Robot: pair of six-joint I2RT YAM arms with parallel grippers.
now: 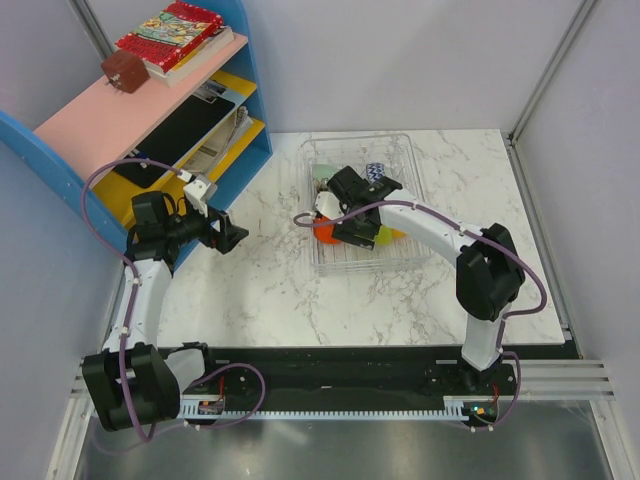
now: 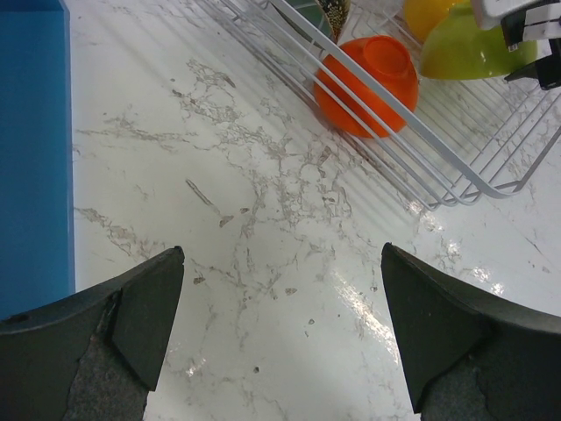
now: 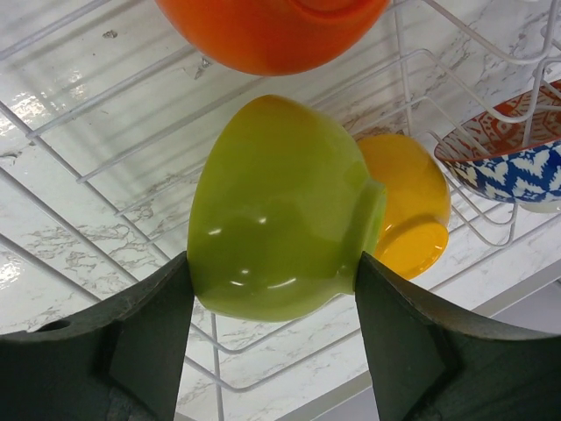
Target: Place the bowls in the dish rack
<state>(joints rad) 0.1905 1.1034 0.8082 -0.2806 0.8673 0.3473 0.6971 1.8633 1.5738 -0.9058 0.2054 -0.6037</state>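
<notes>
The clear dish rack [image 1: 408, 152] sits at the table's back centre. My right gripper [image 1: 352, 224] is inside it, shut on the yellow-green bowl [image 3: 280, 210], which lies on its side between my fingers [image 3: 149, 333] just above the wires. The orange-yellow bowl [image 3: 408, 219] leans right behind it. The red-orange bowl [image 3: 272, 31] lies at the rack's left end and the blue-and-white bowl [image 3: 517, 171] at the back middle. The pale green bowl [image 1: 322, 175] stands at the rack's back left. My left gripper [image 1: 232, 236] is open and empty over bare marble left of the rack.
The blue-and-pink shelf unit [image 1: 150, 110] stands at the back left, close beside my left arm; its blue side [image 2: 31, 132] fills the left edge of the left wrist view. The rack's wire corner [image 2: 438, 158] lies ahead right of my left gripper [image 2: 282, 250].
</notes>
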